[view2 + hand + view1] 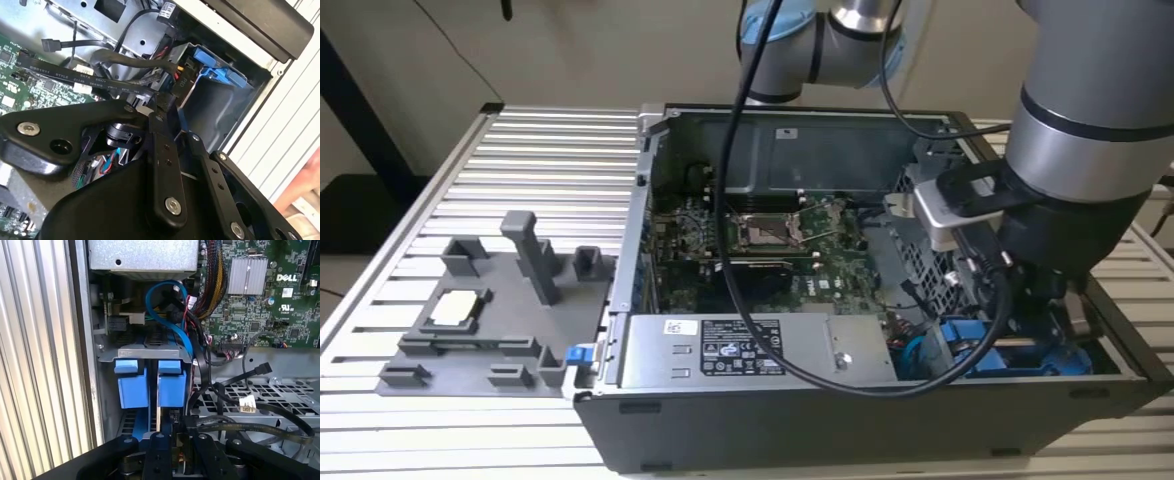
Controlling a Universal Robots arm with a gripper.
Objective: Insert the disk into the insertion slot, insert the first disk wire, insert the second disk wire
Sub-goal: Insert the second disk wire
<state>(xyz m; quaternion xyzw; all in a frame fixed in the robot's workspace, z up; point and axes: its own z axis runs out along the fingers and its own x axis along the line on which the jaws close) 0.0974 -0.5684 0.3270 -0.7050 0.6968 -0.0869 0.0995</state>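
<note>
The disk's bright blue carrier point(133, 390) sits in the dark grey insertion slot point(145, 352) at the case's front corner, on the exterior view's right point(971, 342). In the second wrist view the carrier point(216, 67) lies just beyond my fingertips. My gripper point(177, 439) hangs over the near end of the slot, its fingers drawn close together on a black wire connector point(172, 95) with coloured leads. A second black wire ends in a loose plug point(263, 369) lying on the perforated cage. The arm point(1081, 150) hides only part of the gripper in the exterior view.
A grey power supply box point(747, 350) fills the case front. The green motherboard with its square socket point(767, 230) lies behind. A blue cable point(165, 305) loops above the slot among black wire bundles. A grey fixture point(480, 310) stands on the slatted table, on the exterior view's left.
</note>
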